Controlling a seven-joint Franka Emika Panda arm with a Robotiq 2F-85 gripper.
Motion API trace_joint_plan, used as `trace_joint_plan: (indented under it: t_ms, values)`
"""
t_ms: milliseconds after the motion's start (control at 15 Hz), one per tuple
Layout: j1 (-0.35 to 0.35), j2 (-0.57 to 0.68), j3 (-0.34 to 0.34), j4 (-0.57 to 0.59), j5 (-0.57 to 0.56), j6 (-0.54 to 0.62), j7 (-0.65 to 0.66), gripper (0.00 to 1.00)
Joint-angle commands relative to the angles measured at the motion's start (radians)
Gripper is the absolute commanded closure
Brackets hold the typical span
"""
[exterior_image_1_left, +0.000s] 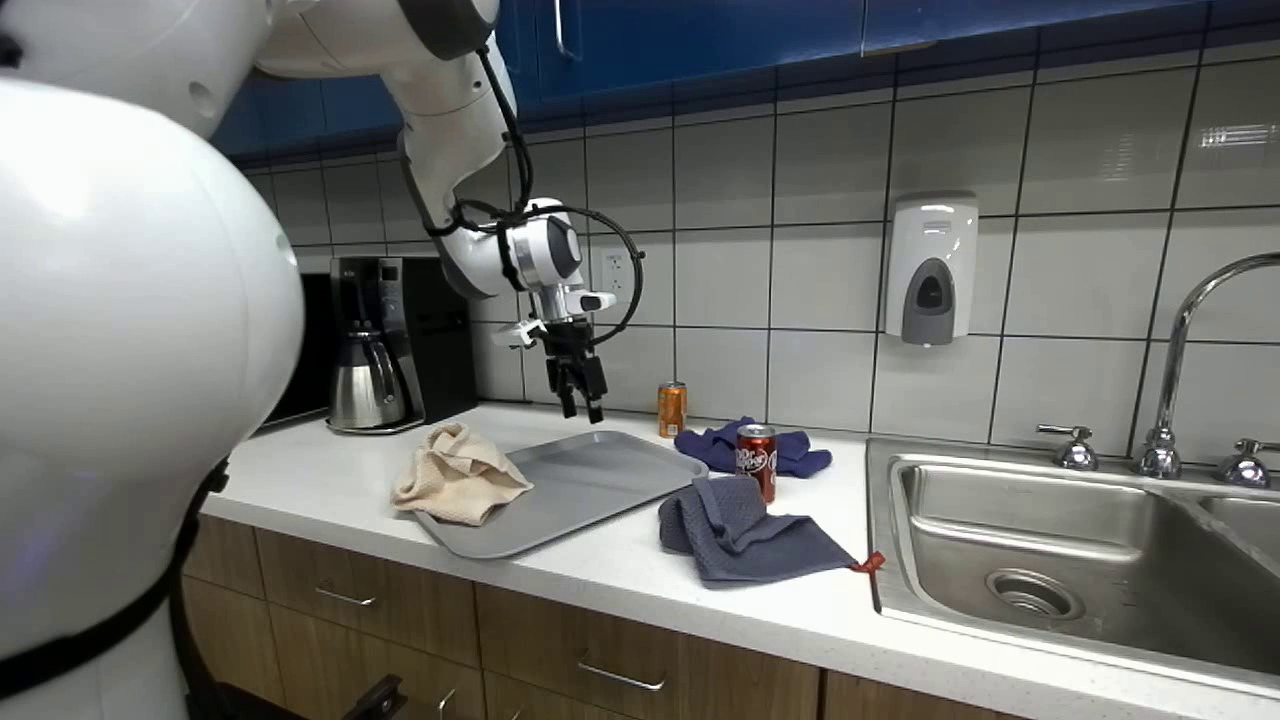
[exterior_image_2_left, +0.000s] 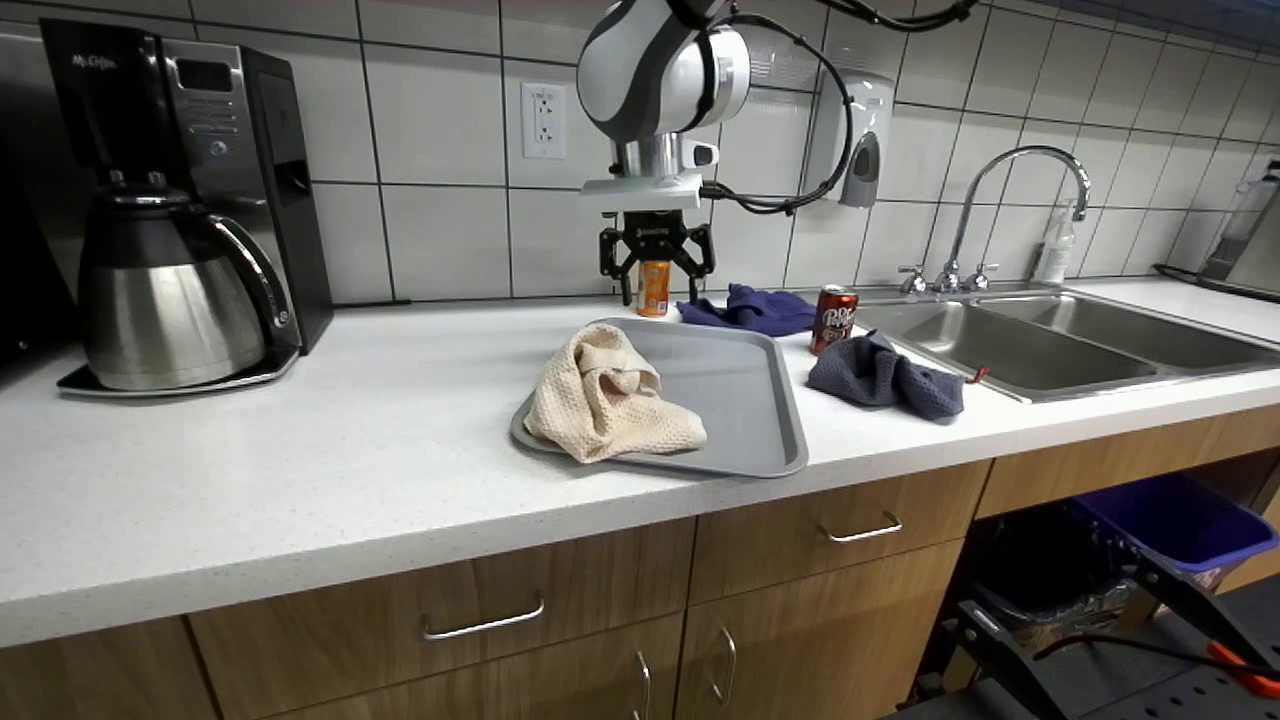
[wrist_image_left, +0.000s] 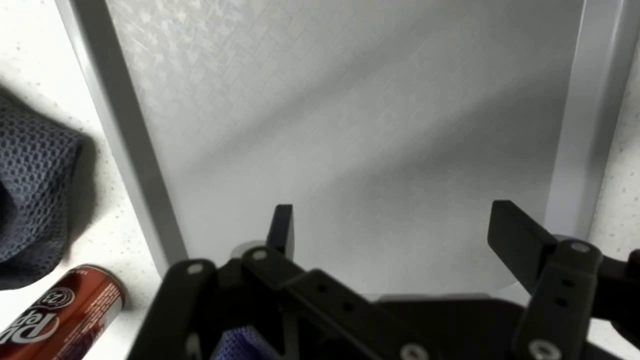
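The gray tray (exterior_image_1_left: 600, 480) lies flat on the white speckled counter (exterior_image_2_left: 350, 450), a crumpled beige cloth (exterior_image_2_left: 605, 400) draped over one corner and past its rim. It is probably light, stiff plastic, smooth and hard to break. The bare raised edge well away from the cloth looks the best place to take hold, since that soft, loose load could slide if the tray tips.

The gripper (exterior_image_1_left: 582, 412) hangs above the tray, fingers spread wide, with nothing between them.

Beside the tray are a gray-blue cloth (exterior_image_1_left: 740, 530) and an upright red can (exterior_image_2_left: 833, 318). Nearer the tiled wall (exterior_image_1_left: 725, 280), an orange can (exterior_image_1_left: 672, 409) stands by a purple cloth (exterior_image_2_left: 765, 310).

Farther out, a coffee maker (exterior_image_2_left: 245, 200) stands to one side and a steel sink (exterior_image_1_left: 890, 545) is set into the counter on the other. Wooden drawers (exterior_image_2_left: 400, 590) run below, blue cabinets (exterior_image_1_left: 700, 40) overhead.
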Motion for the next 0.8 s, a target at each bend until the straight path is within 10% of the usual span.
trace_joint_plan:
  t_ms: [0,733]
  values:
    - [-0.015,-0.084,0.047,-0.107,0.016,0.024,-0.050,0.00]
    - [-0.003,-0.044,0.039,-0.064,-0.002,0.009,-0.019,0.00]
